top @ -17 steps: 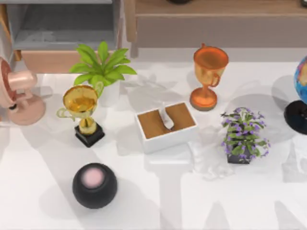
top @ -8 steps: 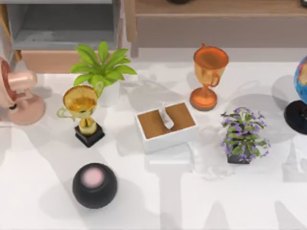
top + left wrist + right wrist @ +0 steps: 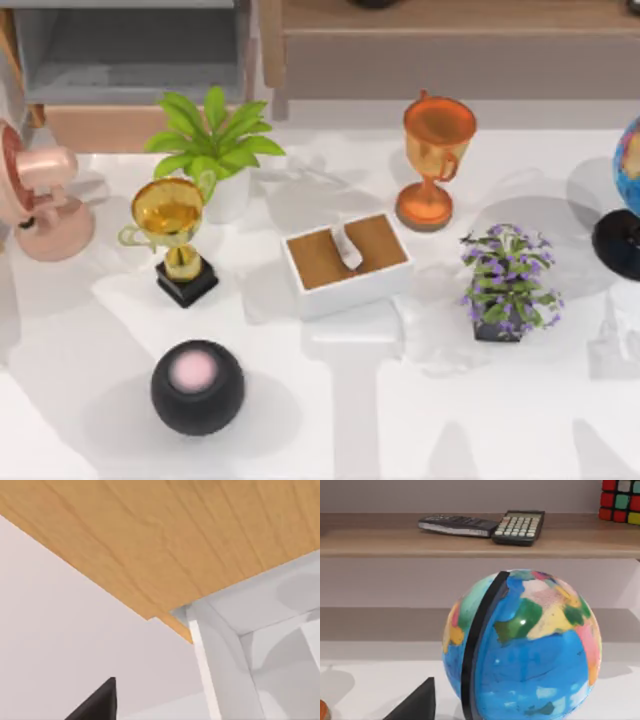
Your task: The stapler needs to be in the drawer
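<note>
The stapler is out of view. The drawer (image 3: pixel 95 128) stands pulled out at the table's back left, with grey inner walls and floor behind a pale tan front. The left wrist view looks closely at a tan wood panel (image 3: pixel 175 545) meeting a grey-white inner corner (image 3: pixel 225 645). A dark part of my left gripper (image 3: pixel 95 707) juts in at that view's edge. A dark part of my right gripper (image 3: pixel 415 702) shows just in front of the globe (image 3: pixel 525 645).
A pink fan (image 3: pixel 40 200), a green plant (image 3: pixel 215 140), a gold trophy (image 3: pixel 170 230), a tissue box (image 3: pixel 345 262), a black ball (image 3: pixel 197 387), an orange trophy (image 3: pixel 435 160), a purple plant (image 3: pixel 508 282) and the globe (image 3: pixel 625 200) crowd the table. A shelf (image 3: pixel 395 542) holds a calculator (image 3: pixel 519 527).
Shadows over the table's left side have shifted. No object on the table has moved.
</note>
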`<state>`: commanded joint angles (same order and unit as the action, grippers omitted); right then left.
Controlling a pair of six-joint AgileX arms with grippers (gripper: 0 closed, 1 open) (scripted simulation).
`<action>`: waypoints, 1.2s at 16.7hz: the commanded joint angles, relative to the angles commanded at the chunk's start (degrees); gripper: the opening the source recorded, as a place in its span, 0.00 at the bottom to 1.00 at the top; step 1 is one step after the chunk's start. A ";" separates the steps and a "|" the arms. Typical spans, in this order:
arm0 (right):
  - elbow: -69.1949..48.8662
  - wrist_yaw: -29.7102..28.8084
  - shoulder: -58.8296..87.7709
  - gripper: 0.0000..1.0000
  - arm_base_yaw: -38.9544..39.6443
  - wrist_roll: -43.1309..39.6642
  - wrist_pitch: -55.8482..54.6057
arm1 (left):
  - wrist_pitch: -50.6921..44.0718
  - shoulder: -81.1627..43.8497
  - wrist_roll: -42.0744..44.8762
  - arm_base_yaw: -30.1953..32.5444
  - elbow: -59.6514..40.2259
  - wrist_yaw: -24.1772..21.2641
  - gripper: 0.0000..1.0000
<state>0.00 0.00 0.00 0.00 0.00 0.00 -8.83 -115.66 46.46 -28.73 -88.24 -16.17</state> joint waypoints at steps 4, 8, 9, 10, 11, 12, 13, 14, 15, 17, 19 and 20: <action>0.00 0.00 0.00 1.00 0.00 0.00 0.00 | 25.43 6.55 11.62 -8.29 14.61 -5.36 1.00; 0.00 0.00 0.00 1.00 0.00 0.00 0.00 | 50.54 10.51 22.97 -15.81 30.02 -11.25 1.00; 0.00 0.00 0.00 1.00 0.00 0.00 0.00 | 56.38 10.95 25.62 -17.21 33.80 -12.78 1.00; 0.00 0.00 0.00 1.00 0.00 0.00 0.00 | 61.97 11.16 28.16 -18.36 37.48 -14.32 1.00; 0.00 0.00 0.00 1.00 0.00 0.00 0.00 | 67.27 11.12 30.59 -19.21 41.05 -15.85 1.00; 0.00 0.00 0.00 1.00 0.00 0.00 0.00 | 72.25 10.83 32.88 -19.74 44.48 -17.38 1.00; 0.00 0.00 0.00 1.00 0.00 0.00 0.00 | 76.86 10.27 35.02 -19.90 47.74 -18.88 1.00; 0.00 0.00 0.00 1.00 0.00 0.00 0.00 | 80.97 9.38 36.95 -19.58 50.75 -20.34 1.00; 0.00 0.00 0.00 1.00 0.00 0.00 0.00 | 84.63 8.27 38.69 -18.88 53.48 -21.75 1.00; 0.00 0.00 0.00 1.00 0.00 0.00 0.00 | 90.63 5.73 41.57 -16.76 58.07 -24.28 1.00; 0.00 0.00 0.00 1.00 0.00 0.00 0.00 | 94.76 3.30 43.57 -14.35 61.31 -26.23 1.00; 0.00 0.00 0.00 1.00 0.00 0.00 0.00 | 96.02 2.40 44.17 -13.40 62.30 -26.88 1.00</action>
<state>0.00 0.00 0.00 0.00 0.00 0.00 87.19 -113.26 90.63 -42.13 -25.94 -43.05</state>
